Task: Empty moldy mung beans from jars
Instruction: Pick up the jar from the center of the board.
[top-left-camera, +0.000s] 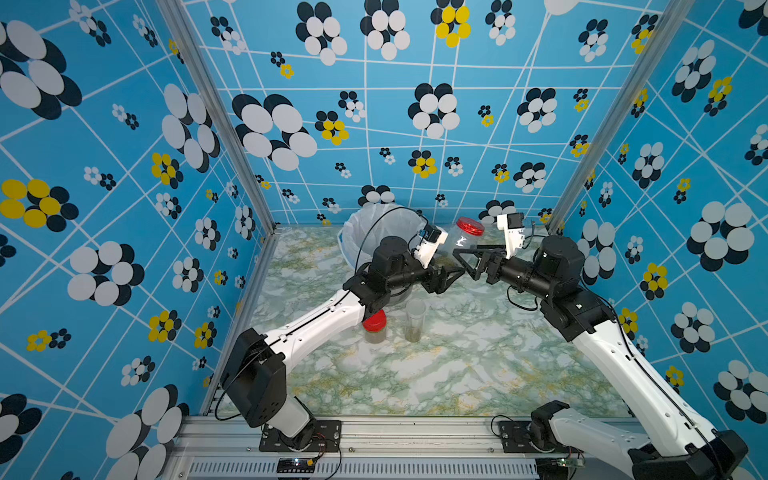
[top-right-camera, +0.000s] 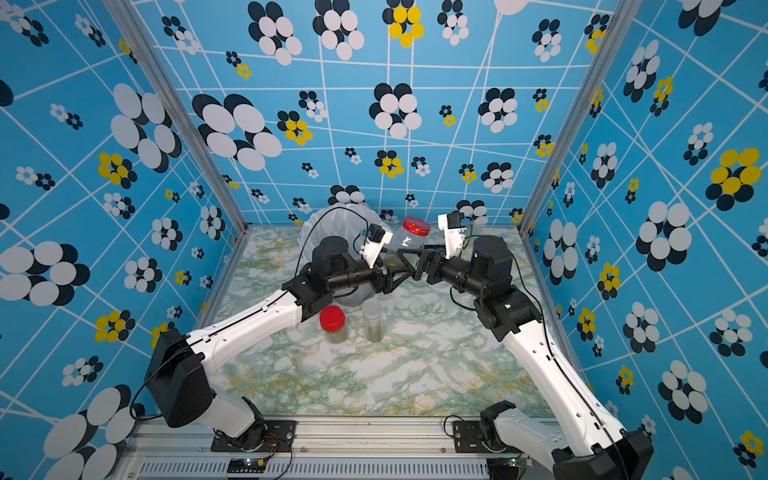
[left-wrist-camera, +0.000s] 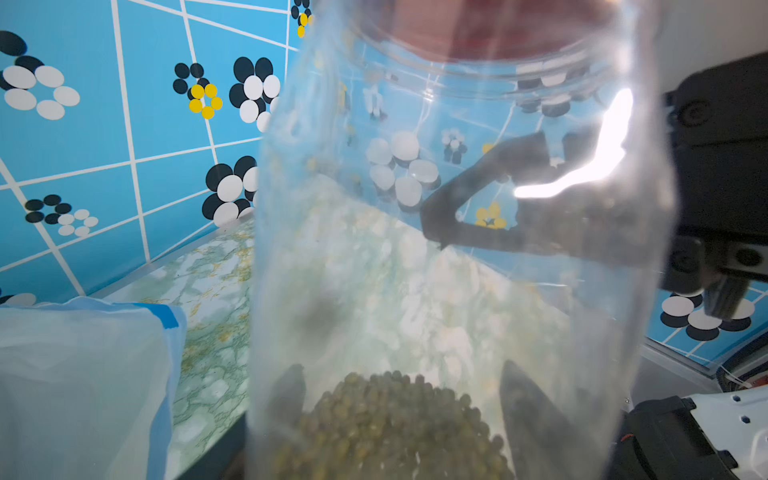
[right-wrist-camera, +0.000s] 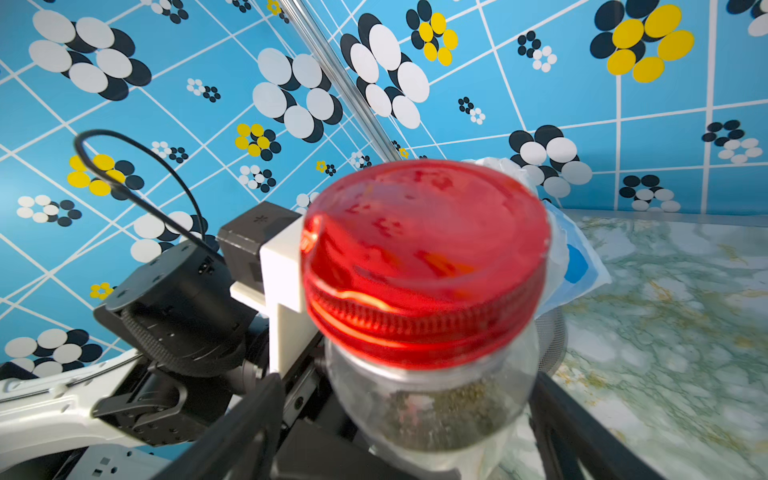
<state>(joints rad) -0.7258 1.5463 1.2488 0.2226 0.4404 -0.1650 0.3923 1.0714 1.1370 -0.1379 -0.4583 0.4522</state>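
I'm holding the jar (top-left-camera: 462, 242) aloft, far centre beside the bucket (top-left-camera: 358, 227), with my left gripper (top-left-camera: 451, 274) clamping its base. My right gripper (right-wrist-camera: 407, 386) is standing with fingers apart. I'm judging the plastic light and slick, and the ribbed lid (right-wrist-camera: 424, 257) the best hold.

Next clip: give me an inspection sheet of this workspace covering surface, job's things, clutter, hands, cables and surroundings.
Surface: marbled table, no spilled beans seen.
Job's things: lidded jar held in the air with beans inside; second lidded jar and tall open jar stand on the table; lined bin behind them.
Clutter: nothing seen.
Hands: left hand grips the raised jar near its base; right hand is open astride the same jar.
Cables: black cable arcs off the left arm's wrist.
Surroundings: blue flowered walls.
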